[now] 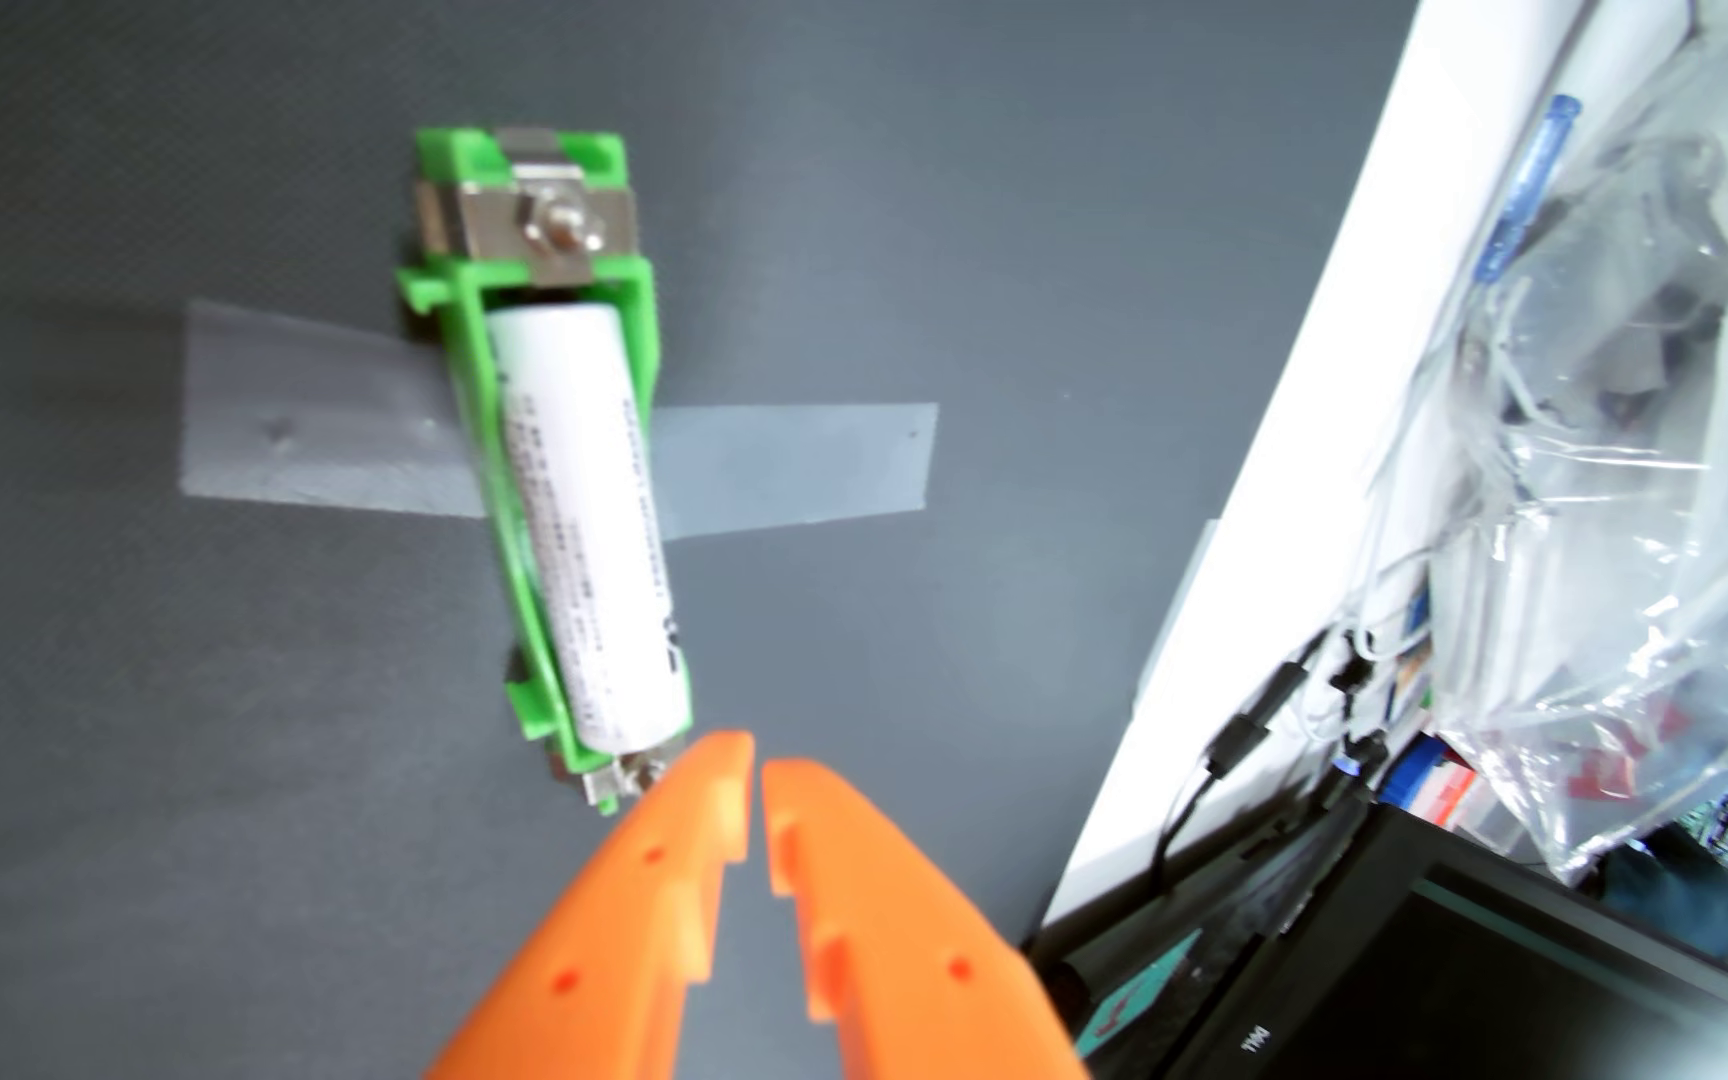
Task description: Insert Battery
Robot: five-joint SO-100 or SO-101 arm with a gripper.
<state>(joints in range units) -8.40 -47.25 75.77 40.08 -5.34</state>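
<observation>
Lying in the holder (pixel 465 343), the battery (pixel 585 519) looks seated (near end maybe proud); the empty gripper (pixel 756 768), nearly together, should press there gently.

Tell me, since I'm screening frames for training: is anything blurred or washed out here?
In the wrist view, the white battery is overexposed and its print smeared; the green holder is soft; the plastic bag throws glare; the orange gripper tips are fairly crisp.
</observation>
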